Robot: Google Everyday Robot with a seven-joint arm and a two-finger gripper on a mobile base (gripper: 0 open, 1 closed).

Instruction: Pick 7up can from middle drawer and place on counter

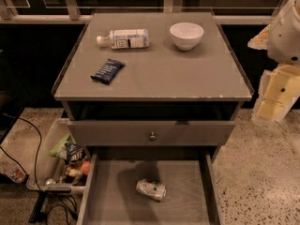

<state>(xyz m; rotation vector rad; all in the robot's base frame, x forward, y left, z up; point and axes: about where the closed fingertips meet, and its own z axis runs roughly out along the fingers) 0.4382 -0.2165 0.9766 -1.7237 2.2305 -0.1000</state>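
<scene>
The 7up can [151,190] lies on its side on the floor of the open middle drawer [115,196], near the middle. It is silvery-white with green print and dented. The counter [164,74] is the grey cabinet top above. My gripper [271,108] hangs at the right edge of the camera view, beside the cabinet's right front corner. It is well apart from the can and higher than the counter top. It holds nothing that I can see.
On the counter lie a clear white-labelled bottle [123,38], a white bowl [186,35] and a dark snack packet [107,71]. A drawer front with a round knob [152,136] is above the open drawer. A bin of items [65,158] and cables [28,139] are on the floor at left.
</scene>
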